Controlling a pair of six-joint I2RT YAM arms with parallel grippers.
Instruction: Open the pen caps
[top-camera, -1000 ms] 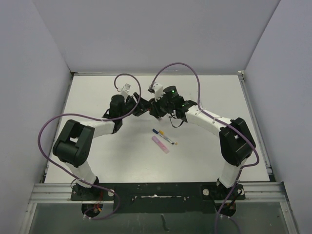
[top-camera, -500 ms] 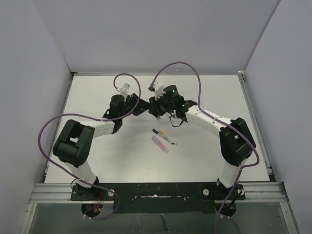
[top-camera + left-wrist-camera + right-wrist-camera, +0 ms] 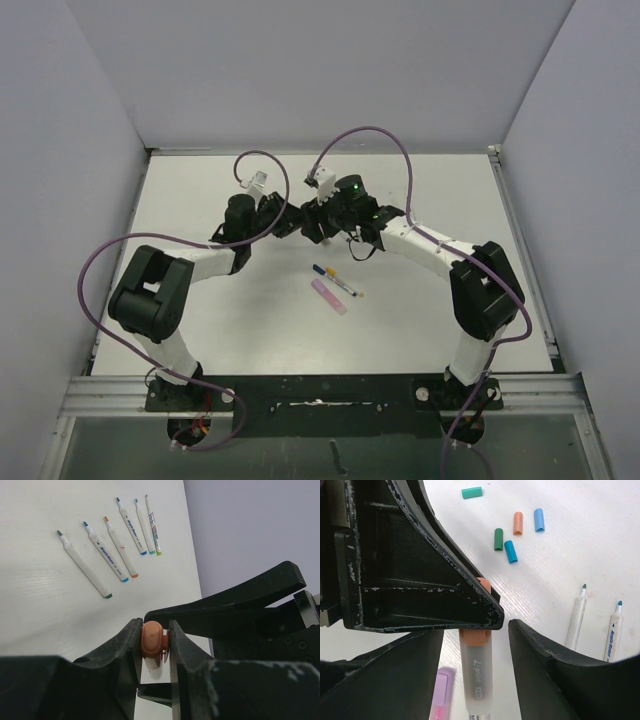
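Note:
My left gripper (image 3: 154,630) is shut on the orange cap (image 3: 151,639) of a pale pen, which hangs below it. In the right wrist view the pen body (image 3: 476,675) stands between the spread fingers of my right gripper (image 3: 476,632), with a gap on each side, so that gripper is open. Both grippers meet above the table's middle, left (image 3: 290,222) and right (image 3: 315,224). Loose caps lie on the table: teal (image 3: 471,492), orange (image 3: 518,523), blue (image 3: 539,520), green (image 3: 498,539) and another blue (image 3: 510,551).
Several uncapped pens (image 3: 120,545) lie in a row on the white table (image 3: 200,200). Two of these uncapped pens (image 3: 577,615) lie to the right of the caps. A pink-purple pen (image 3: 328,296) and a thin pen (image 3: 338,283) lie nearer the bases.
My right gripper has shifted slightly left, closer to the left gripper. The left arm has hardly moved.

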